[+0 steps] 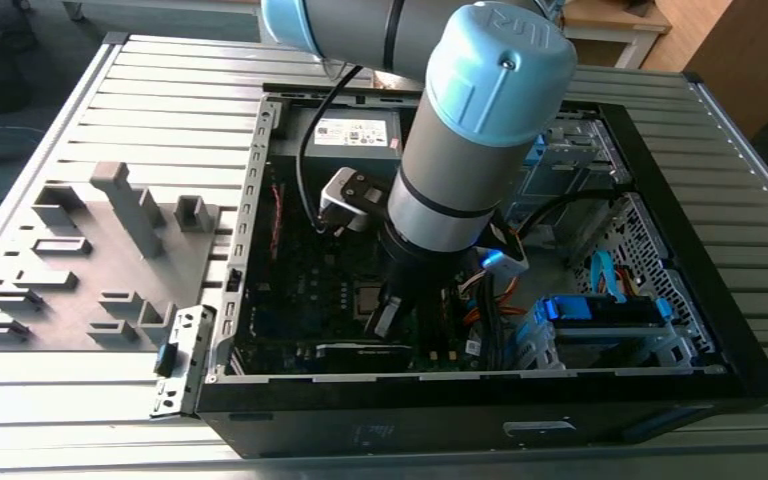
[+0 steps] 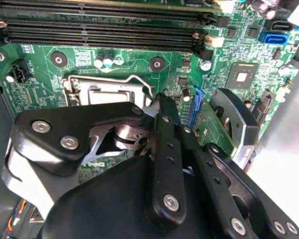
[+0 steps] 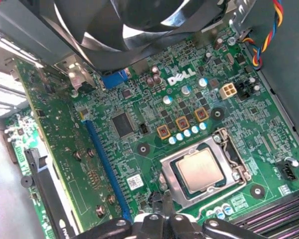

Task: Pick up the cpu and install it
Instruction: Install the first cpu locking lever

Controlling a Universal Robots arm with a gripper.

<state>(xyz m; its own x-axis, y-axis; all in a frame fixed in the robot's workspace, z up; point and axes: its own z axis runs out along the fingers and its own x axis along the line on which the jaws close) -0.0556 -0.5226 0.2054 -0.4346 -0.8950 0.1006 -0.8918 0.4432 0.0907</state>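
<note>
The arm (image 1: 471, 150) enters the exterior view at 12 o'clock, its blue-capped joint uppermost, and its grey link runs steeply down toward 7 o'clock. The black gripper (image 1: 387, 318) hangs at the lower end, pointing downward; its black bolted linkages (image 2: 165, 149) (image 3: 154, 229) appear in both wrist views.

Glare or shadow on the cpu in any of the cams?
First wrist view: cpu evenly lit, soft sheen, no hot spot. Second wrist view: socket frame glints, cpu partly hidden behind the gripper. Exterior view: motherboard looks dark under the arm.
</note>
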